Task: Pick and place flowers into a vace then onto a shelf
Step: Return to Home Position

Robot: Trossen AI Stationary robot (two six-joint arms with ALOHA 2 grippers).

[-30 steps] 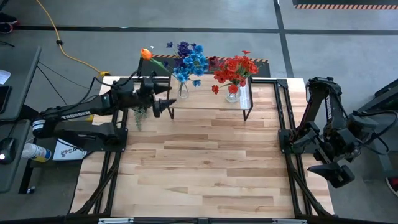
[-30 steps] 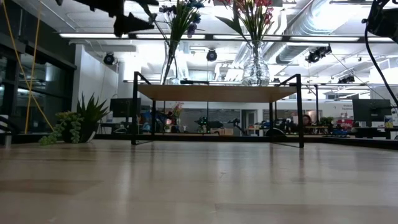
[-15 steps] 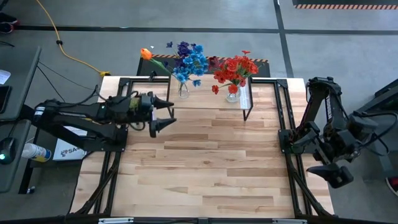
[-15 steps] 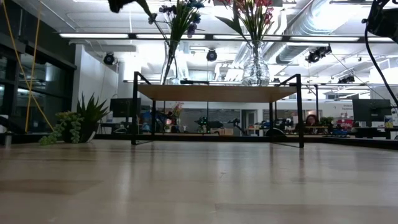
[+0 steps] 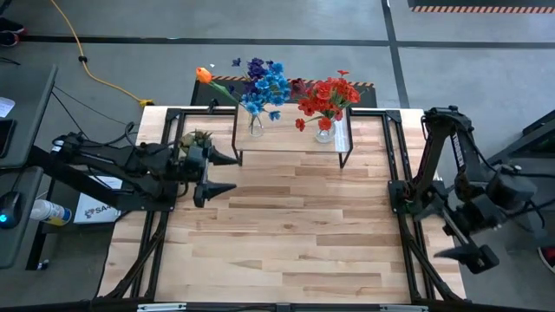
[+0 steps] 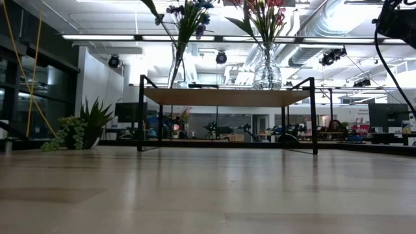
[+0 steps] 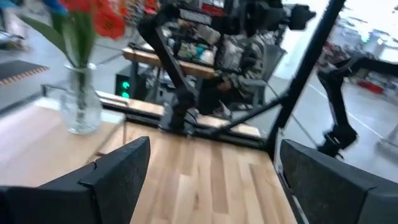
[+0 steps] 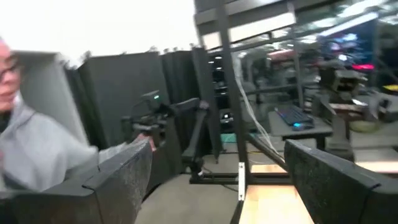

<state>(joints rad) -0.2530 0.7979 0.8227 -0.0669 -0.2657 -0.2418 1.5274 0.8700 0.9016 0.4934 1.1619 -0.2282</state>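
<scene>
The shelf (image 5: 295, 143) stands at the table's far edge. On it, a glass vase (image 6: 177, 68) holds blue and purple flowers (image 5: 263, 85), with an orange bloom (image 5: 204, 75) leaning out left. A second vase (image 7: 81, 106) holds red flowers (image 5: 329, 94). Both vases rest on their bases on the shelf top (image 6: 227, 97). My left gripper (image 5: 225, 173) is open, level, left of and nearer than the shelf, holding nothing. My right gripper (image 5: 447, 243) is open beyond the table's right edge. Each wrist view shows only empty space between that arm's fingers (image 7: 118, 171) (image 8: 118, 174).
A small spiky green plant (image 5: 198, 139) sits on the table by the shelf's left end, close behind my left gripper. Black frame rails (image 5: 395, 173) run along both table sides. Bare wood (image 5: 286, 234) lies in front of the shelf. A person (image 8: 31, 149) shows beyond the table.
My left gripper has swung away from the blue flowers' vase toward the table's near edge, level and still open; it has left the low view. My right gripper has tipped and sunk a little at the table's right side. Flowers, vases and shelf have kept still.
</scene>
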